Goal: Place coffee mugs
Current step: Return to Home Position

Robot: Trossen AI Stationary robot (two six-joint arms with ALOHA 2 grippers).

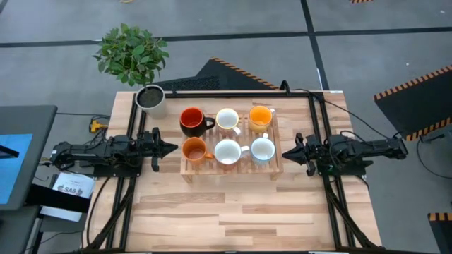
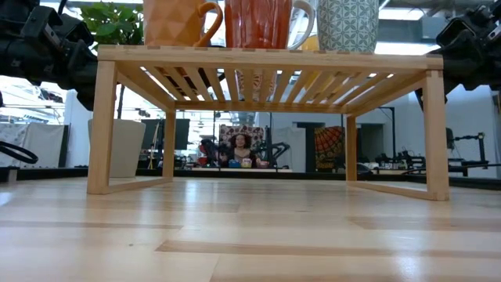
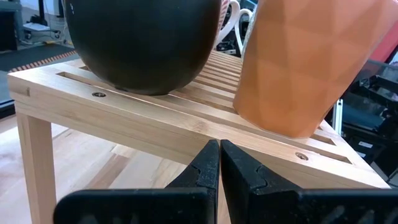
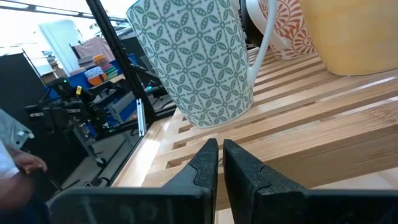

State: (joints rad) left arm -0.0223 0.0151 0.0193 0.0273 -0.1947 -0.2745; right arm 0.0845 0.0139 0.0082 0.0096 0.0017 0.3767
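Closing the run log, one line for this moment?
mugs: six on shelf | left gripper: fingers shut, empty, beside shelf | right gripper: fingers shut, empty, beside shelf

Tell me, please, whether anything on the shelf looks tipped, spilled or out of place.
Nothing stands out: the six mugs stand upright on the wooden shelf in two rows of three, with the left gripper and right gripper off its ends, fingers shut.

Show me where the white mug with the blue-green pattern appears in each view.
High view: the patterned mug is the lower right of six on the wooden shelf.
Low view: patterned mug at top, right of centre.
Left wrist view: not in it.
Right wrist view: patterned mug, upper centre.
Shared landmark: the wooden shelf.
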